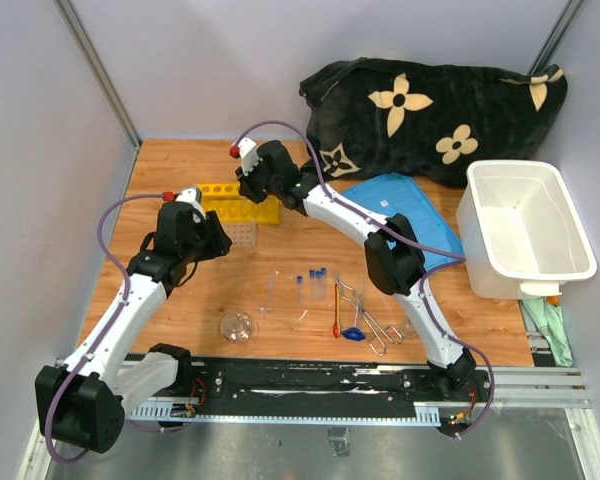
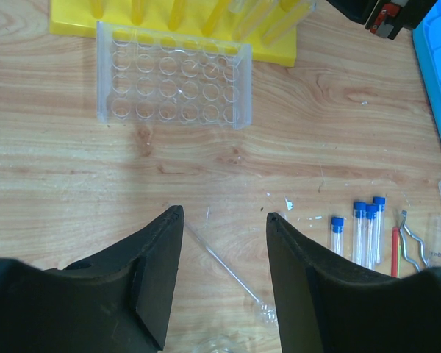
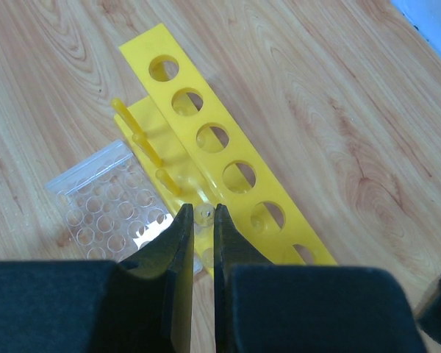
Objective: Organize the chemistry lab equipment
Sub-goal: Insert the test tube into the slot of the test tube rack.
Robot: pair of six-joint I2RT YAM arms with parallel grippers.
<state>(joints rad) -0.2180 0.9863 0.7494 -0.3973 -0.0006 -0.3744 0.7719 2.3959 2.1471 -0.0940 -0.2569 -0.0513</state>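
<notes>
Two arms, two jobs. Right gripper (image 3: 203,209) sits directly over the yellow tube rack (image 3: 228,158). Its jaws are pinched nearly together on what looks like a clear tube (image 3: 203,216) seen end-on, so the tube's long axis points straight down at the rack. We can't tell which hole it lines up with, because the fingers hide the spot beneath. Rack's long axis runs upper left to lower right in the right wrist view, holes in a row along it. In the top view it lies left-right at the far side of the table, with a clear well plate (image 2: 173,81) right at its near side.

Left gripper (image 2: 225,215) is spread wide and empty, hovering over bare wood. Thin glass rod (image 2: 228,272) lies on the table under it, slanting toward lower right. Blue-capped test tubes (image 2: 361,234) lie flat, off to the right of the left jaws. They are side by side, long axes near-to-far, caps pointing away from the arm bases toward the rack. Red-handled spatula (image 2: 395,250) and metal tongs (image 2: 413,246) lie just beyond them, roughly the same heading.

Our read: the right arm's seating move turns on tube-over-hole alignment. For the next pick, the left gripper is the free one and looks slightly nearer the loose tubes. It would need its jaws across their short axis.
</notes>
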